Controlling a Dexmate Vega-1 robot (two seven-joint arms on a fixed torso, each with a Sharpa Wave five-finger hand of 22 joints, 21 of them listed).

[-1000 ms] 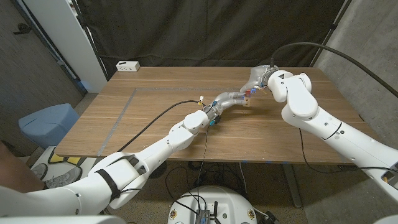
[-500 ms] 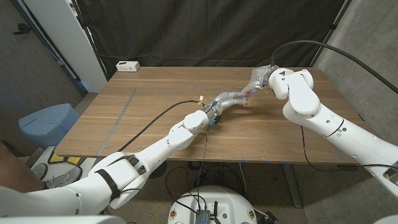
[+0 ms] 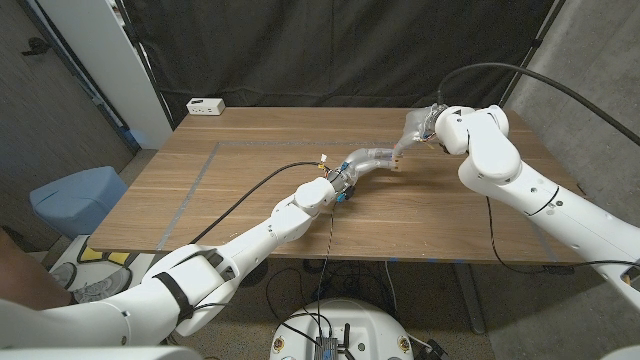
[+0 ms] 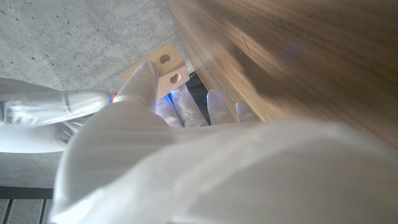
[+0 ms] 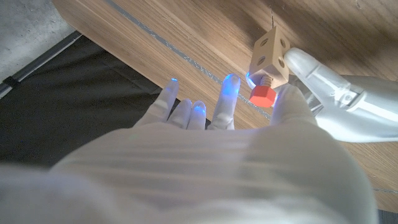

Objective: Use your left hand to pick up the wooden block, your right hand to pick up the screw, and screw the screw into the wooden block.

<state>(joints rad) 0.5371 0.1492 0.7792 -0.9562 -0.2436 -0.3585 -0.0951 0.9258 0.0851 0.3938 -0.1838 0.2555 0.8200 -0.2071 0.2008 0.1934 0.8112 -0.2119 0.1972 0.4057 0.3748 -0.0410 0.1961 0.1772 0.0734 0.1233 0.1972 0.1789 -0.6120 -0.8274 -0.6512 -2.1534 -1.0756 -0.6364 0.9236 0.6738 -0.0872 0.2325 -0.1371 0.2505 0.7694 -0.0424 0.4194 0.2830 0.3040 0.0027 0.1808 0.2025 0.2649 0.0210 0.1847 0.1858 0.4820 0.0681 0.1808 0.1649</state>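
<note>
Left hand [image 3: 372, 157], just right of centre in the head view, grasps the wooden block [image 3: 397, 160] and holds it above the table [image 3: 240, 190]. In the right wrist view the block [image 5: 270, 49] sits at upper right with the red-headed screw [image 5: 262, 94] seated in one of its faces, threads partly in. The right hand [image 3: 416, 127] is half open with its thumb beside that screw head, not gripping it (its other fingers are spread, tips glowing blue). Both pickups look done, and the step in hand appears to be the threading itself. The next move probably calls for turning the screw about its own axis while the left hand keeps the block steady, so the thread does not bind or slip out.
</note>
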